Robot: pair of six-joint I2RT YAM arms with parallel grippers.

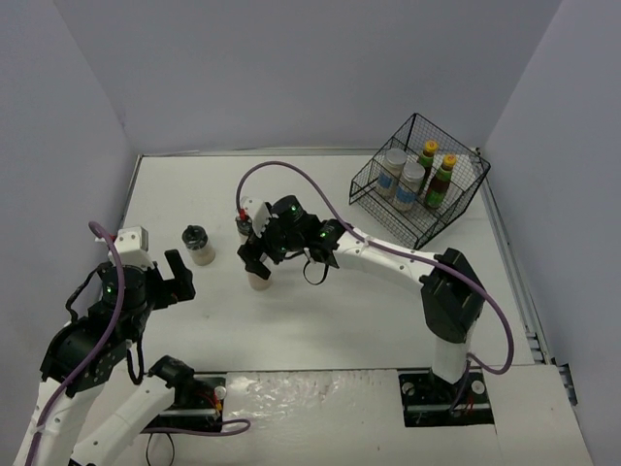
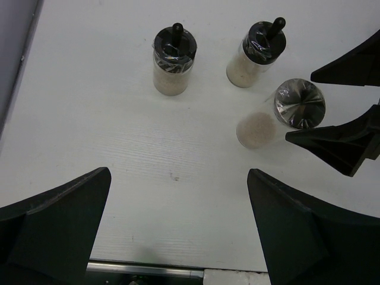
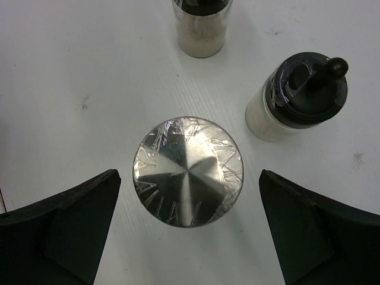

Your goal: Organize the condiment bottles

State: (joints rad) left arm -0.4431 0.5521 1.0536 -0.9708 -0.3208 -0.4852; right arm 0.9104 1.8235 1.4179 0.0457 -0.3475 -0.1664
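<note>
A silver-lidded clear jar stands on the table, directly below my right gripper, which is open with a finger on each side of the lid and not touching it. In the top view the right gripper hovers over this jar. Two black-capped shakers stand just beyond it. My left gripper is open and empty, near the left shaker. The left wrist view shows both shakers and the jar. Two more silver-lidded jars and two yellow-capped dark bottles stand in the basket.
The black wire basket sits tilted at the back right corner. White walls close the table on the left, back and right. The right arm stretches across the table's middle from its base.
</note>
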